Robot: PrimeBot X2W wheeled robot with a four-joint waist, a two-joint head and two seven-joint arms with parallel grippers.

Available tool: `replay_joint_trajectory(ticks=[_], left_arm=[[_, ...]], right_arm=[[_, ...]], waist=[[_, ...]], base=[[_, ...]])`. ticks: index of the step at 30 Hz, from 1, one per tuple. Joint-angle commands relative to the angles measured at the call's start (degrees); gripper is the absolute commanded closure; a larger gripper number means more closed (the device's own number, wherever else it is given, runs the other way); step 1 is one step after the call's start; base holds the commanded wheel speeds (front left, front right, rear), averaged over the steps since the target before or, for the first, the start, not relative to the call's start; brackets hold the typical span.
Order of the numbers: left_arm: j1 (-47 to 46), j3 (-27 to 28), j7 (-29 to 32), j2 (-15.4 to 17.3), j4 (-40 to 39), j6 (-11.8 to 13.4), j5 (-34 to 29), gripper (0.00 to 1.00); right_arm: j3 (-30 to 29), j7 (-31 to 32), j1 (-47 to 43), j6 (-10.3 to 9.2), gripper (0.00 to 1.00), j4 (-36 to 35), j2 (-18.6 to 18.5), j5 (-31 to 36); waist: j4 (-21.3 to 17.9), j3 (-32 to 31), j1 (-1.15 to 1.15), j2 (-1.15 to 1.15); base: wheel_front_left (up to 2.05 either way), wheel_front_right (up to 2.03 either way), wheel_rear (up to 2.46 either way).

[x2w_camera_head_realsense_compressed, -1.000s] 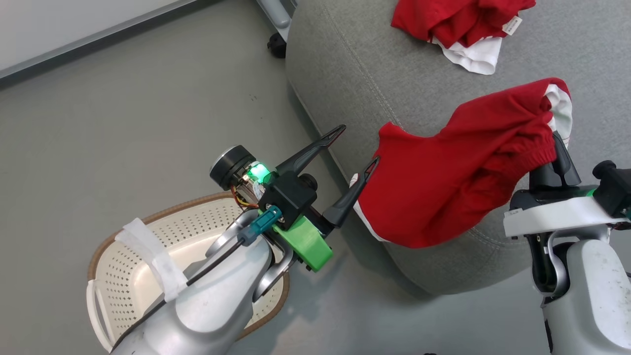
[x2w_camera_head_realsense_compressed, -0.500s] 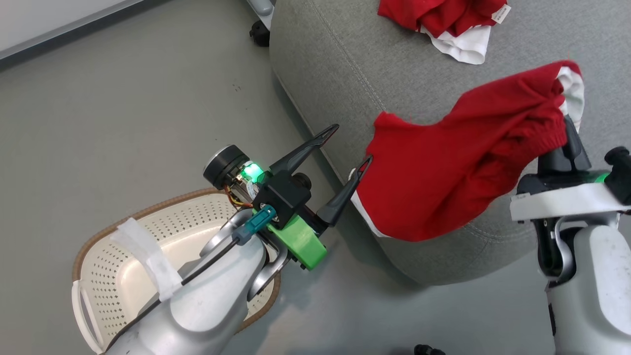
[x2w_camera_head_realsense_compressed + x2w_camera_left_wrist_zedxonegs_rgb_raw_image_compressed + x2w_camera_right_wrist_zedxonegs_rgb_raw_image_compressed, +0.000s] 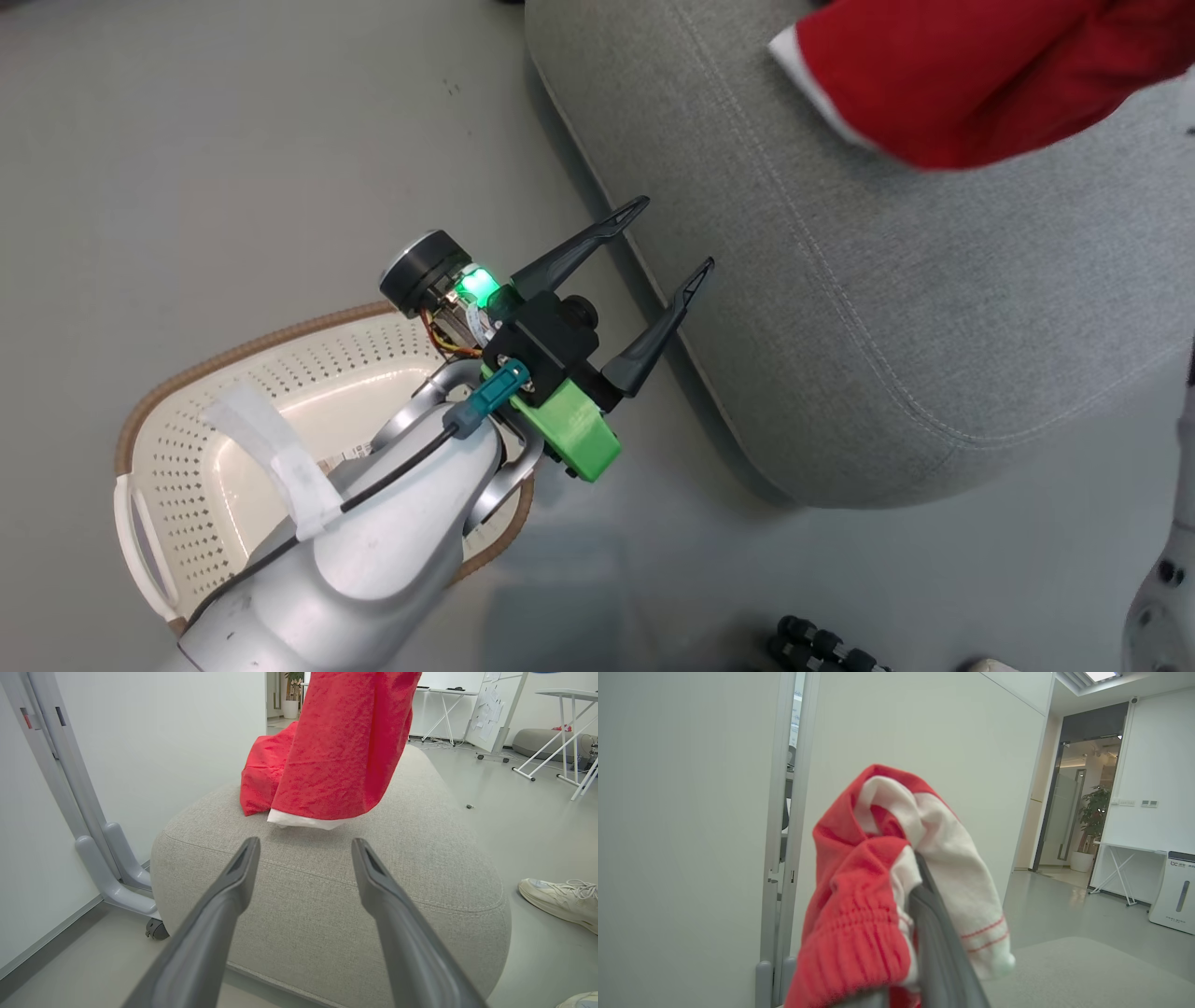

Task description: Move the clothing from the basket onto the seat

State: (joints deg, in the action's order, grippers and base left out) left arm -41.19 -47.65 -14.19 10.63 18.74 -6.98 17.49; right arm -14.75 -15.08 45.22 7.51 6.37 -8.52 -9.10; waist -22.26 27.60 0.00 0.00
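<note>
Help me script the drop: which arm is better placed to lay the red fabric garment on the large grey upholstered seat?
Right. The right gripper is shut on the red fabric garment, which hangs over the grey upholstered seat. The left gripper is open, empty, beside the seat's edge.

Blue "bc" logo on white cabinet (image 3: 1175,891); small characters beside it illegible
</note>
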Motion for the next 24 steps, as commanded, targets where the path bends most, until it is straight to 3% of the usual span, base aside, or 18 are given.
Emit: replay_joint_trajectory(ticks=[1,14,24], left_arm=[[-1.2,0.0,0.2,0.8,-0.2,0.2,-0.5,0.0],[-6.4,-1.3,1.1,2.2,-2.4,-0.1,-2.2,0.0],[-9.2,-1.5,1.3,2.4,-3.6,0.3,-2.5,0.0]], right_arm=[[-0.7,-0.1,2.7,-0.04,1.0,0.7,-1.3,-0.1],[-6.0,-0.1,25.7,-0.04,1.0,15.3,-14.4,-0.1],[-5.0,-0.1,27.6,-0.04,1.0,27.8,-16.4,4.0]], waist=[[1.6,4.0,0.0,0.0],[4.2,13.7,0.0,0.0],[6.1,18.4,0.0,0.0]], base=[[0.0,0.0,0.0],[0.0,0.0,0.0],[0.0,0.0,0.0]])
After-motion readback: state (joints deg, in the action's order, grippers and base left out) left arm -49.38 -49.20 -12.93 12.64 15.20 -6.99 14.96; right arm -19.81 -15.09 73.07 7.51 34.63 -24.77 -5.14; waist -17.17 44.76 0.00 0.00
